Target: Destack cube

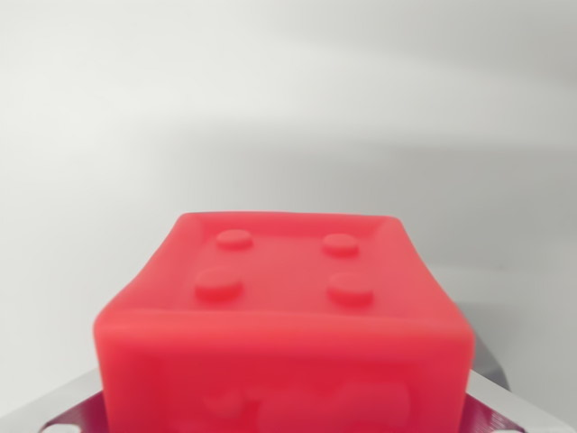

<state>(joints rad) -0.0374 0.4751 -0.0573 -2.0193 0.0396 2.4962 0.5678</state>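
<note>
Metal fingertip (77,401) at lower left of the red cube (279,325), four studs on top, raised but unreadable relief on the near face, metal fingertip (491,392) at lower right, jaws apparently pinching it; best lifted straight up, grip firm.

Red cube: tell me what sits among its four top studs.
Nothing: in the wrist view the red cube shows bare red surface among its studs.
</note>
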